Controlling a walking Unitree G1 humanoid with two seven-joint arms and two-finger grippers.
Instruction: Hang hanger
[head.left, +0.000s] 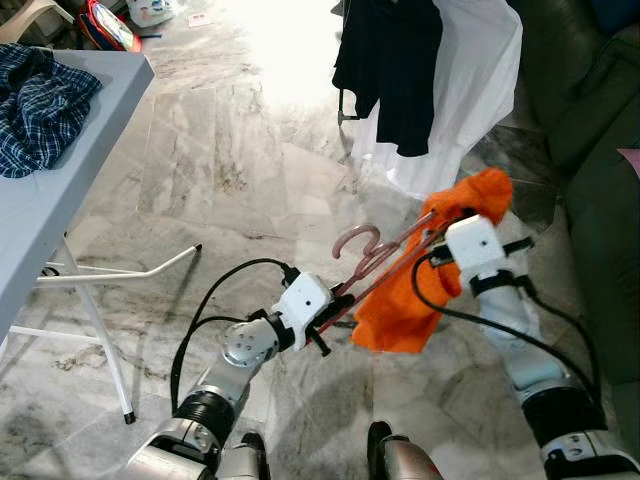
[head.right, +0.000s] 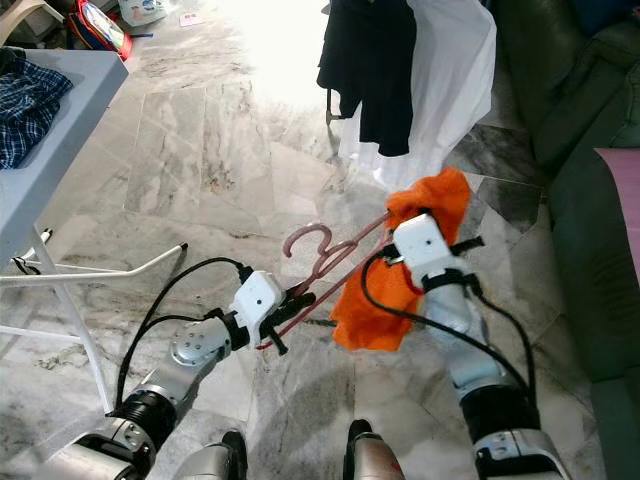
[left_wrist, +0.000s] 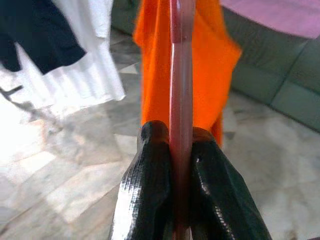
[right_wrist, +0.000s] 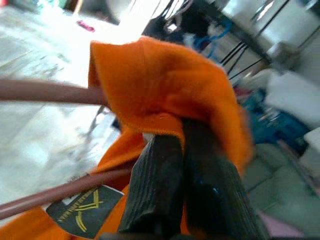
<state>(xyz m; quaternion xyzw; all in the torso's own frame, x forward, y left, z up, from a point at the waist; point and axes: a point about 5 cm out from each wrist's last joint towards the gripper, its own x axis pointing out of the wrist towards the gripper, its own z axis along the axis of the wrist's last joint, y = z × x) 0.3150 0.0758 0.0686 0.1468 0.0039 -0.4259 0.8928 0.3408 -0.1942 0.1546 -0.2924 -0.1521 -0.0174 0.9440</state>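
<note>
- The hanger (head.left: 372, 262), pinkish-red, is held in the air above the floor (head.left: 230, 170), between the two arms, its hook (head.left: 356, 240) pointing up and toward the robot's left.
- An orange cloth (head.left: 415, 300) is draped over the hanger's far end and hangs down below it.
- The left gripper (left_wrist: 172, 165) has its jaws clamped on the hanger's bar at the near, lower end; the left wrist view shows the bar squeezed between the two black fingers (left_wrist: 145, 190).
- The right gripper (right_wrist: 182, 145) is at the cloth end, its jaws pressed together on a fold of the orange cloth, just beside the hanger's bars; a black label (right_wrist: 82, 210) shows on the cloth below.
- Beyond the hanger, a black garment (head.left: 390, 70) and a white one (head.left: 470, 90) hang above the floor.
- A dark green sofa (head.left: 600, 150) stands on the robot's right.
- On the left is a white counter (head.left: 40, 220) with folding legs; a blue plaid shirt (head.left: 40, 105) lies crumpled on it.
</note>
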